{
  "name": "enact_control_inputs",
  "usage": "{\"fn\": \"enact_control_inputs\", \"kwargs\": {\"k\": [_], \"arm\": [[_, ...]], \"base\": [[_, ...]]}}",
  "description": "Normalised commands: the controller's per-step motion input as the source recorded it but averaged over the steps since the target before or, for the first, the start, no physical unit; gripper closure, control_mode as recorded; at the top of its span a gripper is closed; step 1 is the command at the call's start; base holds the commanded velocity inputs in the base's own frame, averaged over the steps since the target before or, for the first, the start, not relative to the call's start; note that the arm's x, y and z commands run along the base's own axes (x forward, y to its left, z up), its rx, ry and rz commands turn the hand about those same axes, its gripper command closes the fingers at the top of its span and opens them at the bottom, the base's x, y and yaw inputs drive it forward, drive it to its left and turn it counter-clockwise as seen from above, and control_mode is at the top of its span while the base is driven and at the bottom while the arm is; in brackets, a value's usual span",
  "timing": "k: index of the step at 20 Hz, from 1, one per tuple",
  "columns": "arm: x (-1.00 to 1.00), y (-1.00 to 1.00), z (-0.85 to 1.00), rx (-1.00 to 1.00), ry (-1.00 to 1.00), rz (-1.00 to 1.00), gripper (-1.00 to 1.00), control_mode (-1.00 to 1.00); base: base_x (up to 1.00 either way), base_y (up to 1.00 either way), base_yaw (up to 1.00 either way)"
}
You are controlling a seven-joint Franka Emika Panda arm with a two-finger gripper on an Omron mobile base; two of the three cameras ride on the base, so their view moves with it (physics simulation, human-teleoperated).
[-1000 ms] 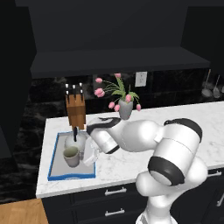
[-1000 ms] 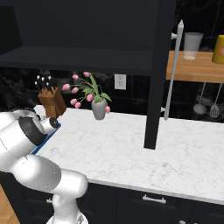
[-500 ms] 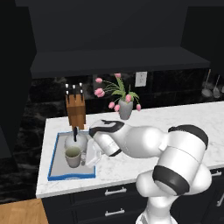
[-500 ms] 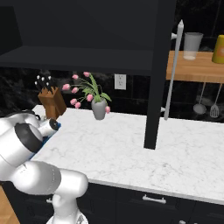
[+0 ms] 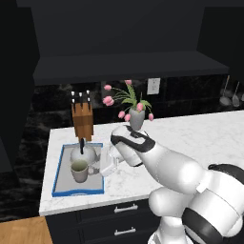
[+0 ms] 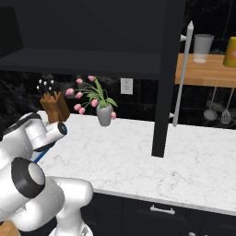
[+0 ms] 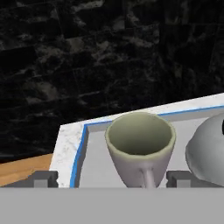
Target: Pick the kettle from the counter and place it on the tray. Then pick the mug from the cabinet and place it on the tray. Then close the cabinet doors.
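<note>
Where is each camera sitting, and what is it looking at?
Left base view: behind the arm on its left, looking down at the tray with the mug and kettle; the white arm rises at lower right.
Right base view: behind on its right, looking over the counter at the open cabinet door; the arm shows at lower left.
Hand view: on the hand, looking at the mug; the open gripper straddles it.
Both base views share the vase and knife block.

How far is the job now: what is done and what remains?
Done: the kettle and mug both stand on the tray. In hand: the end effector is open, fingertips either side of the mug. Left: close the cabinet doors; one door stands open.
</note>
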Motion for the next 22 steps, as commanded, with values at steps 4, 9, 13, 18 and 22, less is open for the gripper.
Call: {"fn": "enact_control_inputs", "kwargs": {"k": [4, 9, 13, 18, 22], "arm": [[-0.4, -0.05, 0.88, 0.12, 0.17, -0.11, -1.0, -1.0], [-0.51, -0.05, 0.83, 0.09, 0.12, -0.2, -1.0, -1.0], [-0.58, -0.06, 0.63, 0.0, 0.01, -0.23, -1.0, -1.0], [-0.55, -0.12, 0.54, 0.0, 0.04, -0.21, -1.0, -1.0], [-0.48, -0.19, 0.53, 0.0, 0.11, -0.23, -1.0, -1.0]], "base": [[0.0, 0.0, 0.0], [0.0, 0.0, 0.0], [0.0, 0.0, 0.0], [0.0, 0.0, 0.0], [0.0, 0.0, 0.0]]}}
